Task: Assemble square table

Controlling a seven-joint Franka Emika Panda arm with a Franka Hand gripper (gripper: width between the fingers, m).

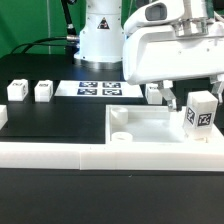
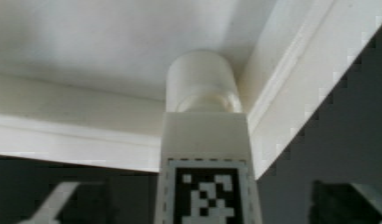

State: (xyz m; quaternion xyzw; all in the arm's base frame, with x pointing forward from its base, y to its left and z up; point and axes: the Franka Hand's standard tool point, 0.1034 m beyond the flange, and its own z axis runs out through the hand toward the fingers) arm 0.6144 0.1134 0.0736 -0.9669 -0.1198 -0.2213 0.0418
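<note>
You've got 1 slab, 4 leg blocks (2 ext-view left of it, 2 by it), 1 marker board, 1 fence.

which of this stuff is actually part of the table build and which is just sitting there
Part of the job:
- square tabletop slab
- four leg blocks: two at the exterior view's left, one behind the slab, one at its corner

Just lying about:
- marker board
- white rail fence
</note>
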